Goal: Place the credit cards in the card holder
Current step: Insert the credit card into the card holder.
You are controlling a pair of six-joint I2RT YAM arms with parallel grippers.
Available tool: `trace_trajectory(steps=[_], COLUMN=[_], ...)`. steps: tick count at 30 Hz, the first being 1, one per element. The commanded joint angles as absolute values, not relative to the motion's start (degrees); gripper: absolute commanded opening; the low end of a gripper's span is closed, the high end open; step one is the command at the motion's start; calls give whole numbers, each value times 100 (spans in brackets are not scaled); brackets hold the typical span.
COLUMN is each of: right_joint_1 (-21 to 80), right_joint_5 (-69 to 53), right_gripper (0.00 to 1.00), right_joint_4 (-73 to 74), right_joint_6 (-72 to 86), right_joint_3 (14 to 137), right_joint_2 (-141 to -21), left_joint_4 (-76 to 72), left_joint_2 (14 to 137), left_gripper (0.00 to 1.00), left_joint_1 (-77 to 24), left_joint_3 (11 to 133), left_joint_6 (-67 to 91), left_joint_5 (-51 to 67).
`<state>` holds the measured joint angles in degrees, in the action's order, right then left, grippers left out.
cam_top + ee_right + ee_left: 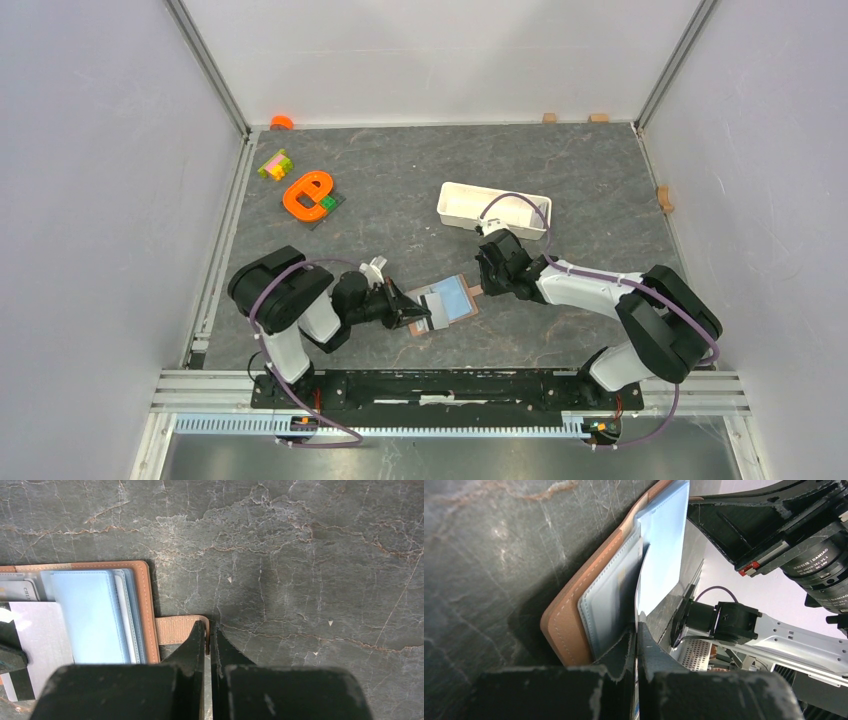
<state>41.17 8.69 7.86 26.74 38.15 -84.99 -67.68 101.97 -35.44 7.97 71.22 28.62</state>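
The desk point(400, 190) is a dark grey slab with a marble pattern of thin light and brownish veins, closed in by pale walls on three sides. Near its front edge, about in the middle, the brown card holder point(447, 303) lies open and flat, with pale blue sleeves facing up. Its short strap point(172, 629) is held in the right gripper at the right side. Farther back on the right stands a long white tray point(455, 215), a little turned. On the left back part lie an orange rounded piece point(308, 194) and, just behind it, a small block of yellow, green and pink point(274, 165). A small orange thing point(282, 122) sits in the far left corner.
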Motion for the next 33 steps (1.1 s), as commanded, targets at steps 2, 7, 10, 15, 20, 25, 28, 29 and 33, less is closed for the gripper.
trace_trajectory(steps=[2,7,10,15,20,25,28,29,33], right_joint_1=[4129,4132,4131,4129,4129,4125,4131,4131,4135], right_joint_5=[1061,1043,1039,1038,1029,1014,1020,1020,1036], right_gripper=[0,0,0,0,0,0,0,0,0], right_joint_4=[1081,1081,1090,1099,1099,1103,1108,1107,1134], right_joint_6=[2645,2637,2632,2619,2615,2617,2624,2622,2623], right_joint_3=[3832,3825,3832,3841,3850,3841,3832,3833,3823], right_joint_2=[-8647,-8655,-8645,-8655,-8677,-8668,-8657,-8649,-8632], left_joint_4=[-7125,-7319,-7374,-7439,-7544,-7701,-7853,-7887,-7813], left_joint_2=[10577,10774,10834,10933,11019,11110,11177,11201,11201], left_gripper=[2,2,2,2,2,2,2,2,2], left_joint_1=[-3450,-3432,-3424,-3419,-3420,-3419,-3419,-3415,-3393], left_joint_3=[729,771,807,870,892,870,844,844,853], left_joint_6=[7178,7169,7090,7014,6984,6918,6925,6914,6813], left_joint_5=[2357,2321,2277,2225,2204,2171,2145,2153,2145])
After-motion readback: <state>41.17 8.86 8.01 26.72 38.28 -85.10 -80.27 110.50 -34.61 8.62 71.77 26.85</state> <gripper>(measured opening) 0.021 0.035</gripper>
